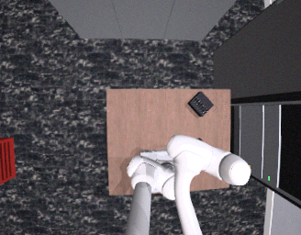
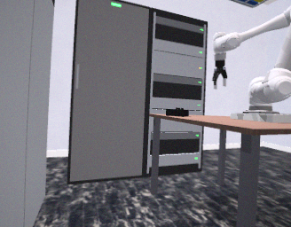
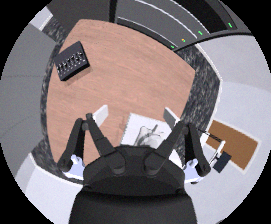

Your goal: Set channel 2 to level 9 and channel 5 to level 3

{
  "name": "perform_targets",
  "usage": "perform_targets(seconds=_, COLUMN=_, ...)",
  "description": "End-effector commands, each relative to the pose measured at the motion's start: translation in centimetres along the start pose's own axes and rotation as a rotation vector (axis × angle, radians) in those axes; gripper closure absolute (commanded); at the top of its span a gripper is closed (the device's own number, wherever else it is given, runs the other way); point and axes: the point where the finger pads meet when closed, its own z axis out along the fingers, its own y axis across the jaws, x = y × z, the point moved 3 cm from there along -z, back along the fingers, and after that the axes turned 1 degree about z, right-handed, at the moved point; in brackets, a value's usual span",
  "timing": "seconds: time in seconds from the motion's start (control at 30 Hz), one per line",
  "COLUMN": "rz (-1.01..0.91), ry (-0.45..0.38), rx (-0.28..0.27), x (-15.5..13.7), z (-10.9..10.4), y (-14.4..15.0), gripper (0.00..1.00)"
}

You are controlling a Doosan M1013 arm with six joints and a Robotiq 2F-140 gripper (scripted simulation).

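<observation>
The lighting desk (image 1: 201, 102) is a small black box lying near the far right corner of the wooden table (image 1: 168, 139), turned at an angle. It also shows in the side view (image 2: 176, 112) and in the wrist view (image 3: 73, 62). Its faders are too small to read. My gripper (image 2: 219, 81) hangs high above the table, pointing down, well apart from the desk. Its fingers are spread wide and empty in the wrist view (image 3: 134, 162). In the overhead view the arm hides the gripper.
The arm's base (image 1: 154, 160) stands on the table's near edge. A tall dark rack cabinet (image 2: 140, 95) stands beside the table's right side. A red crate (image 1: 3, 162) sits on the floor far left. A grey wall panel (image 2: 16, 104) stands close by.
</observation>
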Motion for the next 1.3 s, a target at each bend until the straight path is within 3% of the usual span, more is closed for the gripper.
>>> perform_targets(seconds=0.0, rz=0.000, ry=0.000, rx=0.000, x=0.0, z=0.0, y=0.0, gripper=0.00)
perform_targets(seconds=0.6, rz=0.003, ry=-0.001, rx=0.003, x=0.2, z=-0.1, y=-0.3, gripper=0.00)
perform_targets(seconds=0.73, rz=0.052, ry=-0.026, rx=0.049, x=3.6, z=-1.0, y=-5.0, gripper=0.00)
perform_targets(seconds=0.77, rz=0.052, ry=-0.026, rx=0.049, x=3.6, z=-1.0, y=-5.0, gripper=0.00)
perform_targets(seconds=0.8, rz=0.075, ry=-0.037, rx=0.069, x=5.2, z=-1.2, y=-7.2, gripper=0.00)
perform_targets(seconds=0.83, rz=0.075, ry=-0.037, rx=0.069, x=5.2, z=-1.2, y=-7.2, gripper=0.00)
perform_targets(seconds=0.87, rz=0.103, ry=-0.050, rx=0.092, x=7.0, z=-1.4, y=-9.7, gripper=0.00)
perform_targets(seconds=0.93, rz=0.103, ry=-0.050, rx=0.092, x=7.0, z=-1.4, y=-9.7, gripper=0.00)
perform_targets(seconds=0.97, rz=0.133, ry=-0.065, rx=0.116, x=9.0, z=-1.4, y=-12.4, gripper=0.00)
perform_targets(seconds=1.0, rz=0.133, ry=-0.065, rx=0.116, x=9.0, z=-1.4, y=-12.4, gripper=0.00)
perform_targets(seconds=1.03, rz=0.165, ry=-0.080, rx=0.140, x=10.7, z=-1.3, y=-14.8, gripper=0.00)
perform_targets(seconds=1.1, rz=0.165, ry=-0.080, rx=0.140, x=10.7, z=-1.3, y=-14.8, gripper=0.00)
perform_targets(seconds=1.13, rz=0.197, ry=-0.094, rx=0.163, x=13.0, z=-1.0, y=-18.0, gripper=0.00)
perform_targets(seconds=1.2, rz=0.197, ry=-0.094, rx=0.163, x=13.0, z=-1.0, y=-18.0, gripper=0.00)
perform_targets(seconds=1.23, rz=0.227, ry=-0.108, rx=0.184, x=14.9, z=-0.6, y=-20.7, gripper=0.00)
perform_targets(seconds=1.27, rz=0.227, ry=-0.108, rx=0.184, x=14.9, z=-0.6, y=-20.7, gripper=0.00)
